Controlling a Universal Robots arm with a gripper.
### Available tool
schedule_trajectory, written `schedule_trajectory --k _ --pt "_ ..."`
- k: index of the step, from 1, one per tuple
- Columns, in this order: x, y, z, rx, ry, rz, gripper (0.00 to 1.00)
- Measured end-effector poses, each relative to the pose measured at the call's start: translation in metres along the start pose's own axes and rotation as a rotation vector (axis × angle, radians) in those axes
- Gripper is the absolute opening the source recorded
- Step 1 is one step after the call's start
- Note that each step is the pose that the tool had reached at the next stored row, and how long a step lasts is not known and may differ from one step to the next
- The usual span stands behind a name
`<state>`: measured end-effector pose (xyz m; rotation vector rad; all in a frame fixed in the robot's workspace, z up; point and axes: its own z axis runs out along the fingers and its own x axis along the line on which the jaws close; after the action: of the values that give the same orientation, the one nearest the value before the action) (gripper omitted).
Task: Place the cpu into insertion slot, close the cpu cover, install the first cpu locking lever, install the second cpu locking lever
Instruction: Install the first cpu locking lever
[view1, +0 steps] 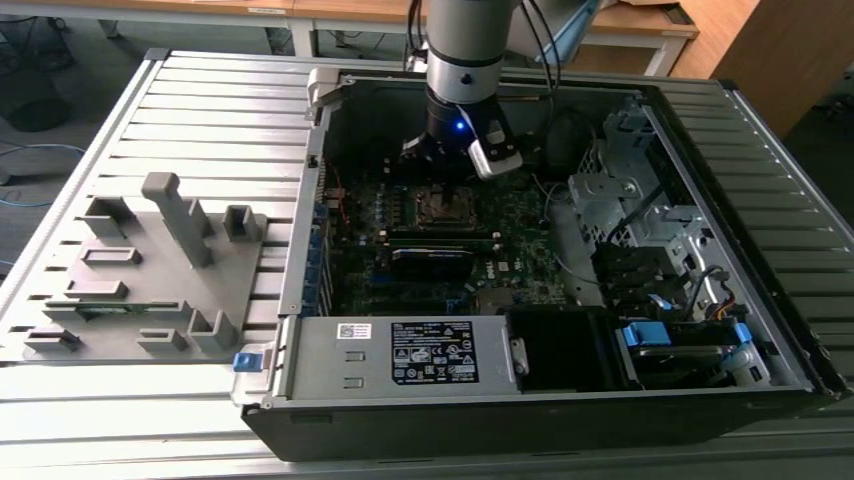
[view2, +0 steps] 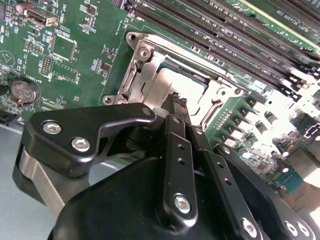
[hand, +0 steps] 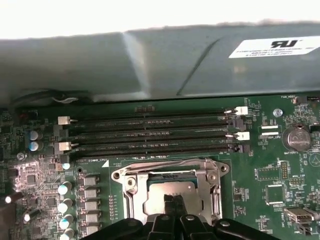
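Here the jaws (view2: 176, 101) are pressed together, gripping nothing, tips just above the cpu (view2: 184, 84) lying in the insertion slot (view2: 137, 82), cpu cover (hand: 172, 175) down around it; the exterior view alone shows the open computer case (view1: 747, 330) around them

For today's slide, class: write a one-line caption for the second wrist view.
Gripper poised directly over the cpu, seated beneath the lowered cpu cover on the circuit board.
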<state>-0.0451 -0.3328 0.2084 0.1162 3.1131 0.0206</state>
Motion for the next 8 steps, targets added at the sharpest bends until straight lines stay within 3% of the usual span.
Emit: schedule_trajectory --k 5,8 --pt "-0.0003 0.0002 -0.0091 0.0000 0.0000 -0.002 0.11" --pt "-0.0003 0.0002 -0.0094 -0.0003 -0.0001 -0.003 0.11"
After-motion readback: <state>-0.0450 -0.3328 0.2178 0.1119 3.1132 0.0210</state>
